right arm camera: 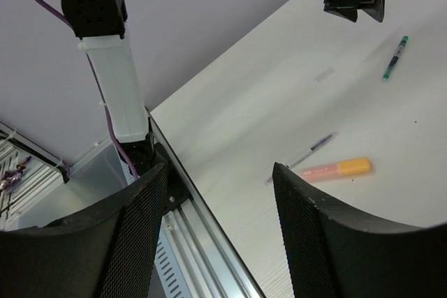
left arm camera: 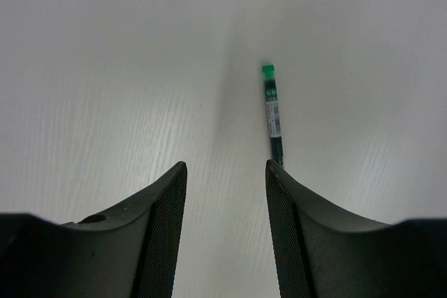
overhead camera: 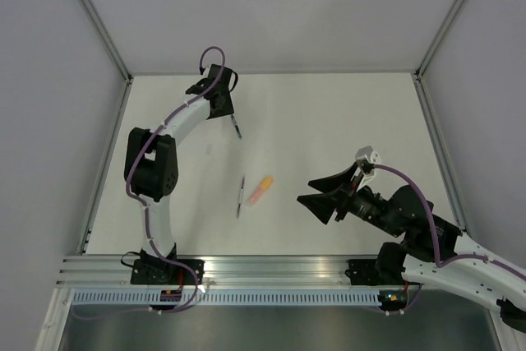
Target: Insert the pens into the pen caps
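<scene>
The dark teal-green pen (overhead camera: 237, 129) lies on the far-left part of the table (overhead camera: 345, 121). Its long axis runs roughly far to near, with the bright green end toward the near side. Near the centre, the thin grey-white pen (overhead camera: 240, 196) also lies far-to-near. Just right of it, the orange pen (overhead camera: 261, 190) lies diagonally, yellow-orange end far-right and pinkish end near-left. Whether those ends are caps is hard to make out.

In the left wrist view the green pen's dark end is cut off behind a finger (left arm camera: 286, 221). The left end effector (overhead camera: 226, 113) hovers just beyond that pen, pointing down, released, with nothing between its jaws. The right end effector (overhead camera: 306, 190) is held level facing left toward the orange pen, jaws spread and empty.
</scene>
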You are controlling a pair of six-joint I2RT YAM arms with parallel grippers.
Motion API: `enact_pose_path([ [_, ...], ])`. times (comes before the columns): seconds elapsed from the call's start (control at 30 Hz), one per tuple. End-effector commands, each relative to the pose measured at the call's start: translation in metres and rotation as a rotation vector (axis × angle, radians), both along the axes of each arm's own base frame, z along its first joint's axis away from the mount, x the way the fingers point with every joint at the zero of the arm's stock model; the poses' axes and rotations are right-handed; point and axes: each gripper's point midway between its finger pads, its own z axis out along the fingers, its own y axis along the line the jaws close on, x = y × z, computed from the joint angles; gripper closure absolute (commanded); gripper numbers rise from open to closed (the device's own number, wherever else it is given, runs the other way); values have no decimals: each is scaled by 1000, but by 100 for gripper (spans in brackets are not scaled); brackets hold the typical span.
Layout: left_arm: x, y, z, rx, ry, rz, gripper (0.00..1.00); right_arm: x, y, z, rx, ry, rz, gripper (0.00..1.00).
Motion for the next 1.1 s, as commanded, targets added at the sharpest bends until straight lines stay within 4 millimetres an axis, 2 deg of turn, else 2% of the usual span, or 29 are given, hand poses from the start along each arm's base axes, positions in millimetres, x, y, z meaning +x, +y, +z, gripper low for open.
enact_pose_path([
  [0.0,21,-3,14,4,-33,-47,46,-4,-6,14,43,-16,3,32],
  [0.13,34,-7,3,-17,-21,-50,46,-4,-11,17,44,-30,-10,32],
  [0.17,36,-9,-9,-16,1,-55,46,-4,-12,17,46,-31,-13,32],
  [0.23,41,-14,-15,-26,10,-62,46,-4,-12,17,46,-31,-13,32],
  [0.27,42,-16,-28,-25,37,-65,46,-4,-12,17,46,-31,-11,32],
  [0.37,45,-24,-36,-54,55,-83,46,-4,-12,17,46,-31,-8,32],
  [0.57,42,-28,-54,-77,92,-78,47,-5,-10,16,42,-33,-2,32],
  [0.73,32,-28,-75,-80,156,-74,49,-5,-8,14,37,-29,4,32],
  [1.07,26,-24,-87,-59,195,-56,52,-6,-7,16,44,-35,11,32],
])
